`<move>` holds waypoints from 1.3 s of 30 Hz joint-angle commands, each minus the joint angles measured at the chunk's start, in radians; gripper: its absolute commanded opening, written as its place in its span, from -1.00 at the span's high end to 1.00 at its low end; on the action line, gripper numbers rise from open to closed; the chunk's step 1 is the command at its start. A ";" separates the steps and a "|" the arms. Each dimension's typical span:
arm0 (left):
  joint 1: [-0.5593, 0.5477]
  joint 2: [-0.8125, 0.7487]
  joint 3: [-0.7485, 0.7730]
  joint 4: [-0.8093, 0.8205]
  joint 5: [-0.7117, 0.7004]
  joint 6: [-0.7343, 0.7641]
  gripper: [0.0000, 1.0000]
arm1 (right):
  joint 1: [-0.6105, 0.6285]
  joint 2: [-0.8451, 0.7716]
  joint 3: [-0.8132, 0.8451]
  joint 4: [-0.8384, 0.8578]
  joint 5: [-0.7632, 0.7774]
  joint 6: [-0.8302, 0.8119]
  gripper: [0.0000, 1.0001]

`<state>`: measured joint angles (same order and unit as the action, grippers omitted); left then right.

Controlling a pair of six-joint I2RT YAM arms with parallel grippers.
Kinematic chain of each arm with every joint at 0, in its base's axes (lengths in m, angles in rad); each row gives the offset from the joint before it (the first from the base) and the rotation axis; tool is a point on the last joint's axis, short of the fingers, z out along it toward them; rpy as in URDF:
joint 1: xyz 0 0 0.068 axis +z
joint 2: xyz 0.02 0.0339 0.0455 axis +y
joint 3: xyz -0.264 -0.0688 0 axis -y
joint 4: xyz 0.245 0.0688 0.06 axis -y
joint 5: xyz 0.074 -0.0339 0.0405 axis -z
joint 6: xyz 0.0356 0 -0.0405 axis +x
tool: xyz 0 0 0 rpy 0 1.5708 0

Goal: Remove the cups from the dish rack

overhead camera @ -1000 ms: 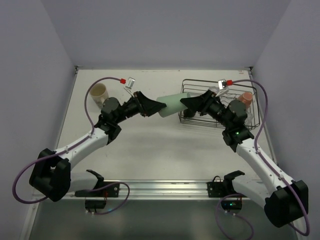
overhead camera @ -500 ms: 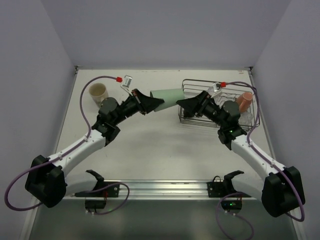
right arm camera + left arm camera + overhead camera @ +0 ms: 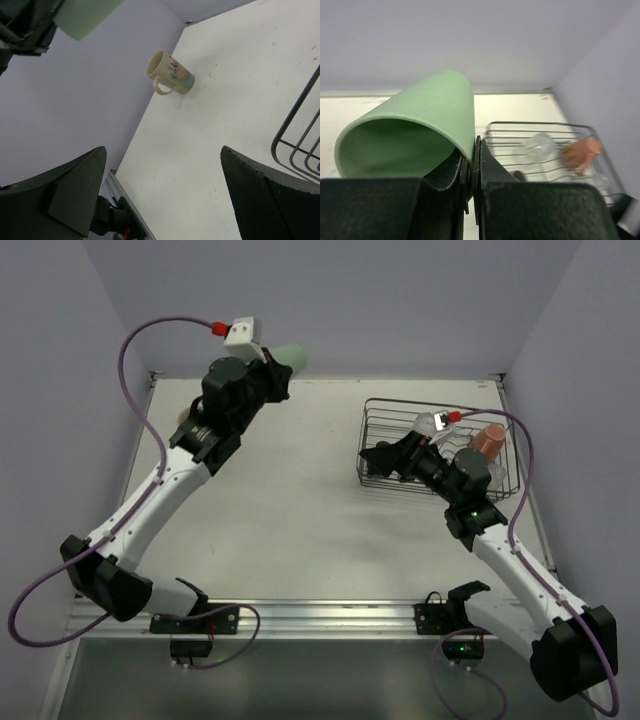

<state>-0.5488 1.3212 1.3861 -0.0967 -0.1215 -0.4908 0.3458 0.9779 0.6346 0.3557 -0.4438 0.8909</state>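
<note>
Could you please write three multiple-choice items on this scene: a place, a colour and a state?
1. Where is the salmon-pink cup? A in the dish rack; B on the floor; C held in the air.
2. What colour is the held cup in the left fingers? A brown; B mint green; C salmon.
3. The right fingers are: A open, empty; B shut on a cup; C shut on wire.
Answers: A, it sits inside the wires; B, a green wall is pinched; A, a wide gap between them.
</note>
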 commanded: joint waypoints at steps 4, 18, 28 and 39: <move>0.085 0.306 0.231 -0.448 -0.293 0.250 1.00 | 0.001 -0.107 0.022 -0.216 0.091 -0.194 -0.98; 0.187 0.630 0.353 -0.586 -0.222 0.299 1.00 | 0.012 -0.073 0.033 -0.262 0.096 -0.236 -0.98; 0.197 0.714 0.436 -0.666 -0.167 0.314 0.94 | 0.032 -0.064 0.056 -0.287 0.149 -0.256 -0.98; 0.204 0.731 0.442 -0.666 -0.173 0.311 0.58 | 0.039 -0.077 0.092 -0.333 0.223 -0.291 -0.98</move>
<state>-0.3538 2.0628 1.7878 -0.7513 -0.2916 -0.1989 0.3794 0.9207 0.6697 0.0372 -0.2771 0.6357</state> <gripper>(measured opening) 0.175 0.990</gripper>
